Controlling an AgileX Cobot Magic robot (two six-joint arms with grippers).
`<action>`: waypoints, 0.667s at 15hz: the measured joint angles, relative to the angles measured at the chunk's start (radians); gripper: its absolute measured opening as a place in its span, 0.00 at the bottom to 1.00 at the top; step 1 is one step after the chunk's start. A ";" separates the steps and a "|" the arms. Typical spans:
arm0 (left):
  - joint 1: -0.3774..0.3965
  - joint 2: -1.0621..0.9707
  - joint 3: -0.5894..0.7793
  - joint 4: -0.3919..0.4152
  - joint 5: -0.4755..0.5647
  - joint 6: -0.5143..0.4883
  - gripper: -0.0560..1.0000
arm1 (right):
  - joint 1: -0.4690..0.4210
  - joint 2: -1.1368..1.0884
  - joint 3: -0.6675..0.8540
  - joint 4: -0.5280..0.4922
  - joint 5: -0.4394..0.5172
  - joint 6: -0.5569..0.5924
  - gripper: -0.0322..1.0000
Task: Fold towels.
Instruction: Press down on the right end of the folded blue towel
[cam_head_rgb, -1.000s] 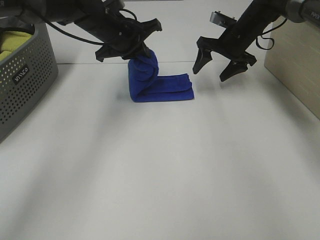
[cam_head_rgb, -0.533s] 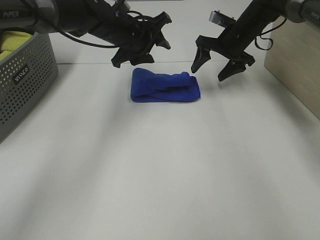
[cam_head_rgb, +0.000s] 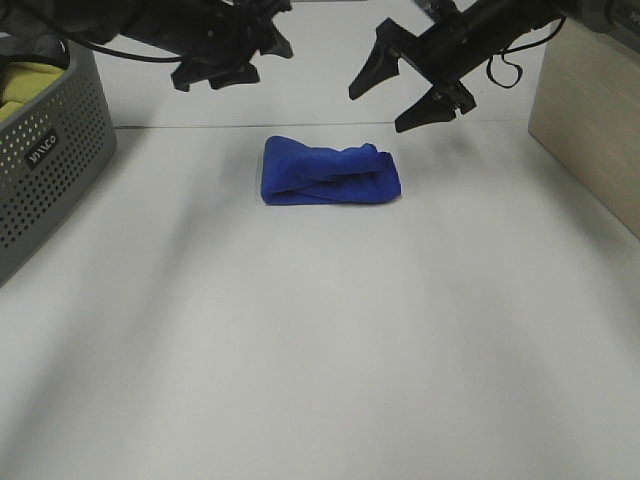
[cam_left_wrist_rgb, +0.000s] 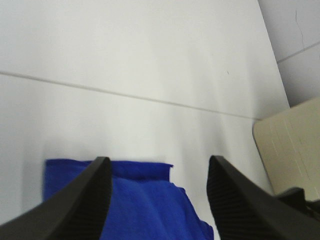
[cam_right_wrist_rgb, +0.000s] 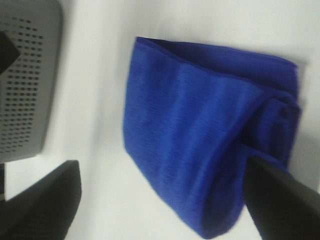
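The royal-blue towel (cam_head_rgb: 330, 173) lies loosely doubled over and rumpled on the white table, far middle. It shows in the left wrist view (cam_left_wrist_rgb: 135, 200) and the right wrist view (cam_right_wrist_rgb: 210, 140). My left gripper (cam_head_rgb: 235, 55) is open and empty, raised above and to the left of the towel. My right gripper (cam_head_rgb: 400, 90) is open and empty, raised above and to the right of the towel. Neither touches the towel. Its white tag does not show.
A grey perforated basket (cam_head_rgb: 45, 160) with a yellow-green cloth (cam_head_rgb: 25, 82) stands at the left edge. A beige box (cam_head_rgb: 590, 130) stands at the right. The white table (cam_head_rgb: 320, 350) stretches toward the front.
The left gripper let go of the lifted towel end, which dropped rumpled and askew onto the rest of the towel. Both grippers then rose and drew away from the towel.
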 joint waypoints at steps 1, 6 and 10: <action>0.035 -0.008 0.000 0.001 0.002 0.002 0.58 | 0.001 -0.005 0.000 0.059 0.000 0.000 0.83; 0.102 -0.013 0.000 0.020 0.054 0.006 0.58 | 0.072 0.005 0.093 0.244 0.004 -0.121 0.77; 0.102 -0.013 0.000 0.024 0.105 0.008 0.58 | 0.068 0.120 0.094 0.302 0.006 -0.157 0.76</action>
